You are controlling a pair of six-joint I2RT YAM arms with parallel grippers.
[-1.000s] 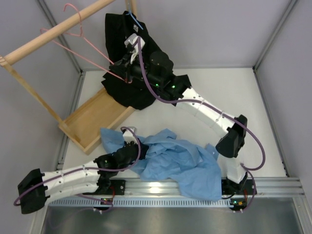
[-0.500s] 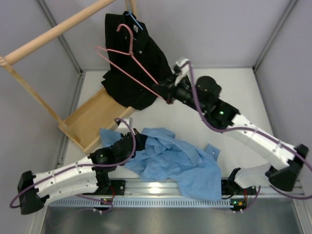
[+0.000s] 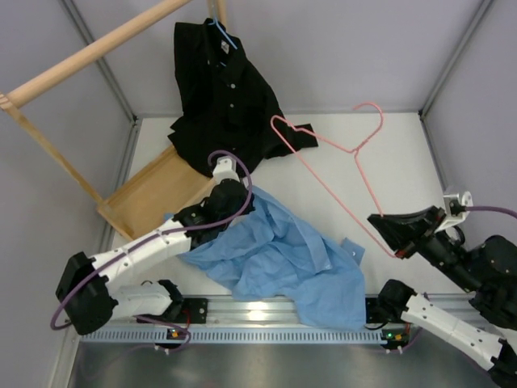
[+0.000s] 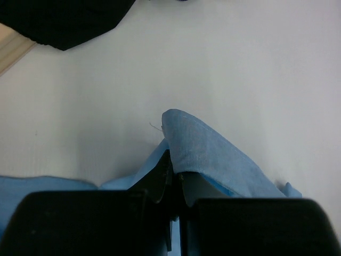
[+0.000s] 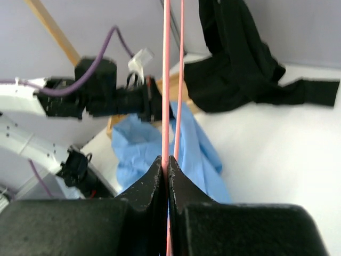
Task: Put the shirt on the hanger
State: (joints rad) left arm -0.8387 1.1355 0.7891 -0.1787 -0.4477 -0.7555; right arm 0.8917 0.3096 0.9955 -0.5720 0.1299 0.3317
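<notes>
The light blue shirt [image 3: 283,259] lies crumpled on the table's near middle. My left gripper [image 3: 234,202] is shut on a fold of the shirt's far edge, and in the left wrist view the shirt [image 4: 208,149] drapes over the closed left gripper [image 4: 173,170]. The pink hanger [image 3: 323,176] hangs in the air over the right half of the table, hook pointing to the back. My right gripper [image 3: 386,230] is shut on its near corner. In the right wrist view the hanger [image 5: 165,80] runs straight up from the pinched right gripper [image 5: 168,165], with the shirt [image 5: 186,144] beyond.
A black shirt [image 3: 226,97] on a blue hanger [image 3: 222,32] hangs from the wooden rail [image 3: 89,52] at back left, its hem reaching the table. The rail's wooden base tray [image 3: 157,194] sits left of the blue shirt. Grey walls close in the table on three sides.
My right arm carried the pink hanger from the rail at back left across to the right front. The left gripper lifted the shirt's edge up and toward the back.
</notes>
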